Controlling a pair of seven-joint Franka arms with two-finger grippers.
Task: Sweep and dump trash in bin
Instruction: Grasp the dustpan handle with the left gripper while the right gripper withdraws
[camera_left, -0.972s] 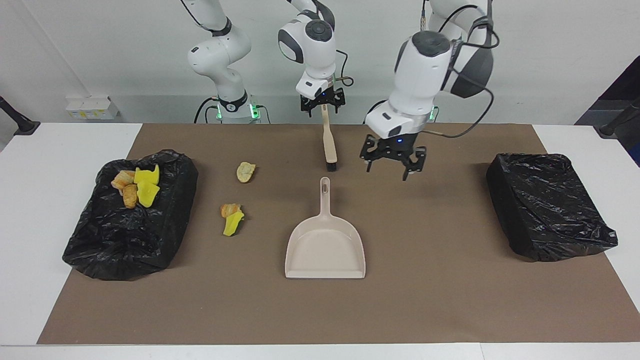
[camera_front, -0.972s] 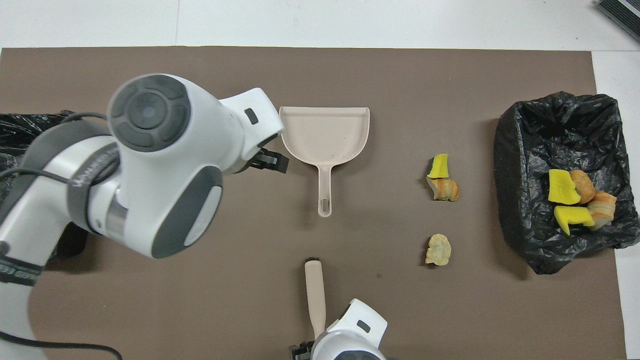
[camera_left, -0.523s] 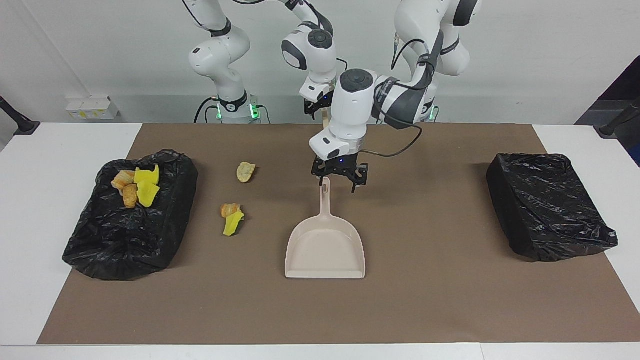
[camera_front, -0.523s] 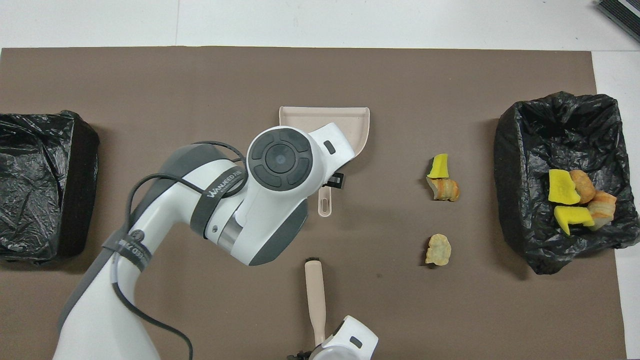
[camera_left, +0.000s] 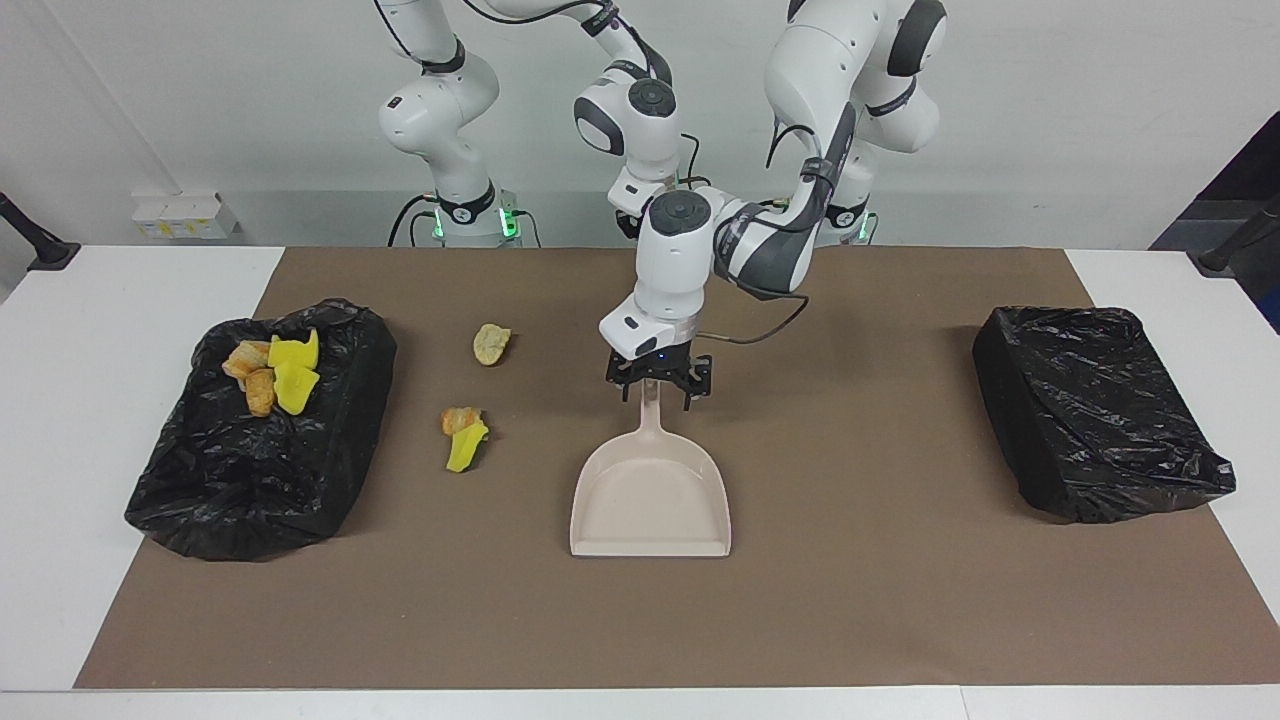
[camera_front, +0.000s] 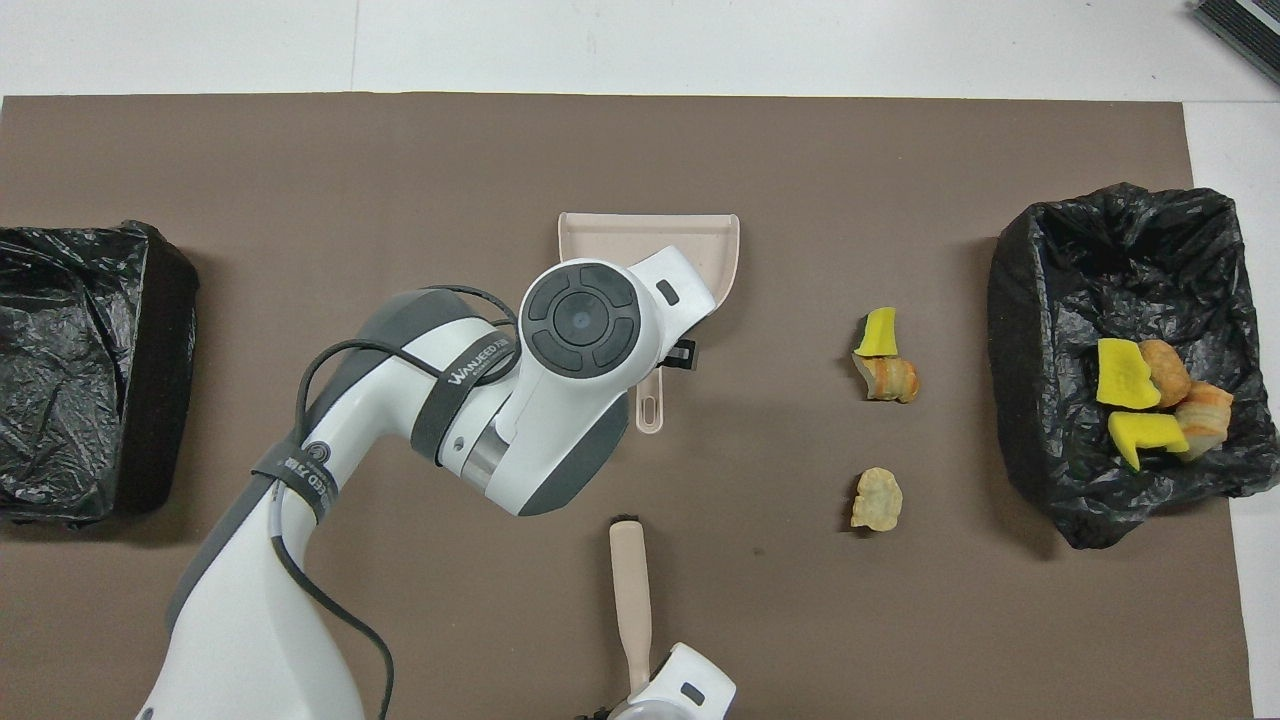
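Note:
The beige dustpan (camera_left: 650, 500) lies flat mid-mat, handle toward the robots; it also shows in the overhead view (camera_front: 700, 235). My left gripper (camera_left: 655, 392) is low over the handle, fingers open on either side of it. My right gripper (camera_front: 638, 695) is closing on the beige brush (camera_front: 630, 585), nearer the robots than the dustpan. Three trash chunks lie on the mat toward the right arm's end: pale beige (camera_left: 491, 343) (camera_front: 877, 498), orange-brown (camera_left: 460, 418) (camera_front: 890, 379), yellow (camera_left: 466, 447) (camera_front: 877, 332). Several more chunks (camera_left: 272, 372) (camera_front: 1150, 395) lie in the black-lined bin (camera_left: 250, 480) (camera_front: 1120, 250).
A second black-bagged bin (camera_left: 1095, 410) (camera_front: 80, 370) stands at the left arm's end of the brown mat (camera_left: 900, 600). The left arm's forearm covers part of the dustpan in the overhead view.
My left gripper swung from beside the dustpan to over its handle and came down around it. The right gripper came down to the brush.

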